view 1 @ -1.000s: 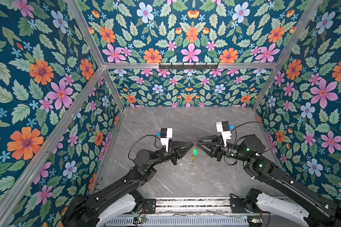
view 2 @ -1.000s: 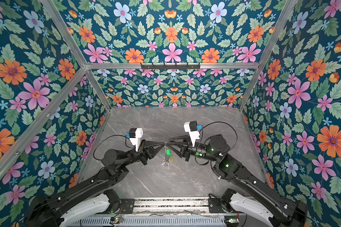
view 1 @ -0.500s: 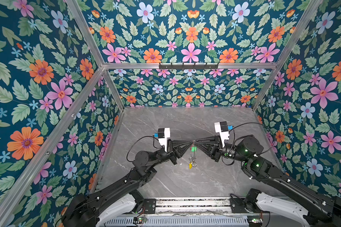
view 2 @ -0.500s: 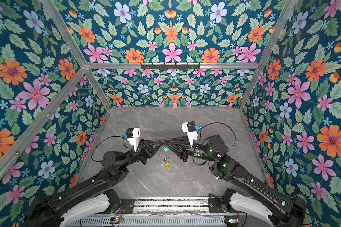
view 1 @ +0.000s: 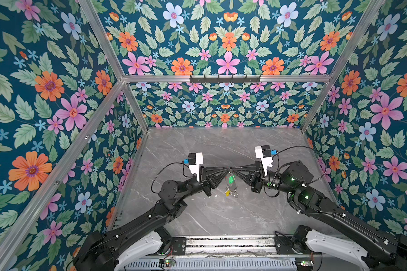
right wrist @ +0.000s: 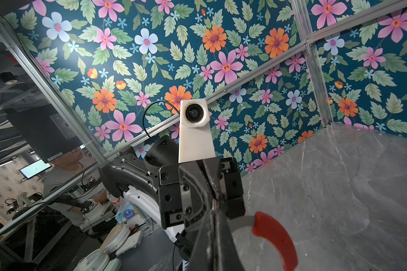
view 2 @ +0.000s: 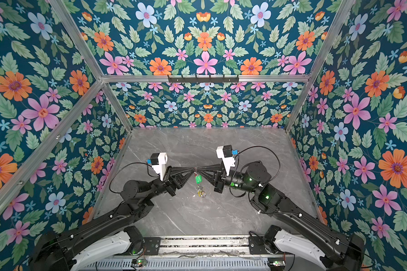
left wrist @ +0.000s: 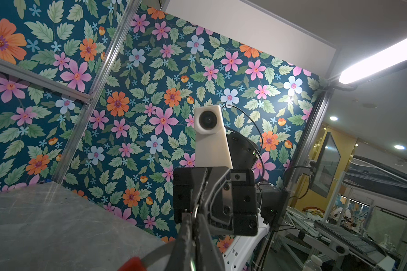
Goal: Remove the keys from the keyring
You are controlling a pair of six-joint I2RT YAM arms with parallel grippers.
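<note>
Top views first: the two arms have met nose to nose over the middle of the grey table (view 1: 197, 215). The left gripper (view 1: 228, 169) and the right gripper (view 1: 234, 169) are tip to tip, and both top views show it. Under that meeting point hang the keys (view 1: 229, 186). The green tag (view 1: 231, 179) sits just below the tips and the yellow tag (view 1: 227, 192) hangs lower, among small metal loops. It's the same in a top view alongside, with the green tag (view 2: 198, 179) above the yellow tag (view 2: 199, 192).

Over to the left wrist camera. The left gripper (left wrist: 194, 225) has its jaws almost together, with only a thin slit between them. A grey arc of the keyring (left wrist: 158, 252) runs out from between them, ending in the red sleeve (left wrist: 133, 264) at the frame edge. Whether those jaws are actually pinching the wire, I cannot tell. The right gripper (left wrist: 201, 199) faces straight in, tips touching.

Now the right wrist camera. The right gripper (right wrist: 215, 215) is clamped fully together on the keyring (right wrist: 241, 221). The grey wire curves out of the pinch into the red sleeve (right wrist: 275, 237), held clear above the table (right wrist: 338, 187). The left gripper (right wrist: 213, 190) meets it head-on, its jaws very close together.
</note>
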